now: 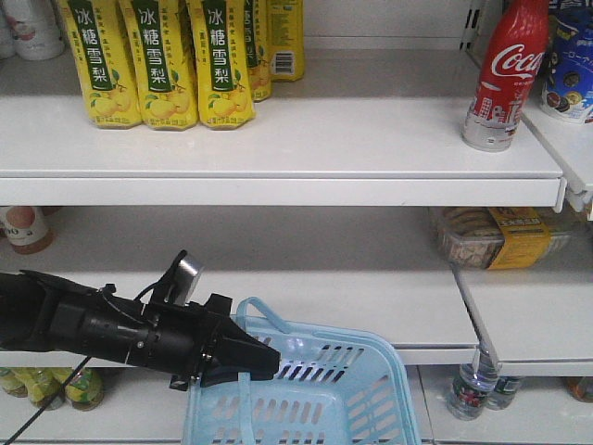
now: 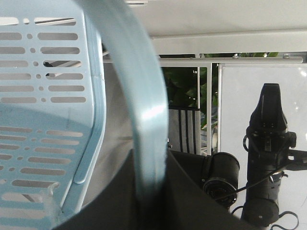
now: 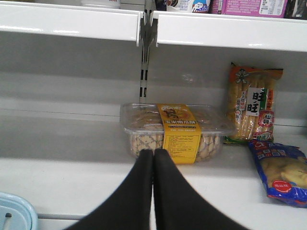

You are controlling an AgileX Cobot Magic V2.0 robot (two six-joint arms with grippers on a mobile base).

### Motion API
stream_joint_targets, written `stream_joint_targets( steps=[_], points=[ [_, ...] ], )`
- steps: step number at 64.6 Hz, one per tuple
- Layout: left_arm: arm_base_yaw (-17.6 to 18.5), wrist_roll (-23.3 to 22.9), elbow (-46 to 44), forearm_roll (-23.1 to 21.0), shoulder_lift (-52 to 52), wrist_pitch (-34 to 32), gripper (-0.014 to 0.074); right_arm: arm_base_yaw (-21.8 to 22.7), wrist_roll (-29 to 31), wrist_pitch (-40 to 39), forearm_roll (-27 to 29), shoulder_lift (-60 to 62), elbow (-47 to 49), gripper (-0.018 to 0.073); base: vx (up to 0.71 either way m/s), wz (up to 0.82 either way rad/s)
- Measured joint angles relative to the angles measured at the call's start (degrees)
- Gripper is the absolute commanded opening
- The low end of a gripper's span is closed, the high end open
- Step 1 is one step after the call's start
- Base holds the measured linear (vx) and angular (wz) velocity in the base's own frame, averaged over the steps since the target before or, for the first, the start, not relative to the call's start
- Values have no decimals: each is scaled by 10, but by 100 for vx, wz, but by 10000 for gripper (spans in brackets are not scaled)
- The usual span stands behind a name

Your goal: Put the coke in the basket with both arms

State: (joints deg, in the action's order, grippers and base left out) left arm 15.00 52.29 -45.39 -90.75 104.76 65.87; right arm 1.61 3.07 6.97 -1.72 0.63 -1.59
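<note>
One level arm at basket handle

**Front view:** mid-range, facing the shelves across the basket. **Left wrist view:** very close, against the basket's handle. **Right wrist view:** over its end effector, above-right of the basket, sharing the clear snack box with the front view.

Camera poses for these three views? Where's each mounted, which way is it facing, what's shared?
Front: off the arms, facing the shelves; shows the left hand on the basket handle, coke top right.
Left wrist: behind the left hand, looking along the basket handle; other arm at right.
Right wrist: behind the shut right hand, facing the snack box.
Shared: snack box in front and right wrist views.
</note>
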Motion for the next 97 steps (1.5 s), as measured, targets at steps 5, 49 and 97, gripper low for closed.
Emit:
stream_joint_targets(
  steps=[5,49,97],
  points=[
    [0,0,0,0,0,0,-6,0,0,0,0,0,0,-10,2,0],
    [0,0,0,0,0,0,-6,0,0,0,0,0,0,-10,2,0],
    [0,-2,0,0,0,4,-6,0,0,0,0,0,0,-10,2,0]
  ],
)
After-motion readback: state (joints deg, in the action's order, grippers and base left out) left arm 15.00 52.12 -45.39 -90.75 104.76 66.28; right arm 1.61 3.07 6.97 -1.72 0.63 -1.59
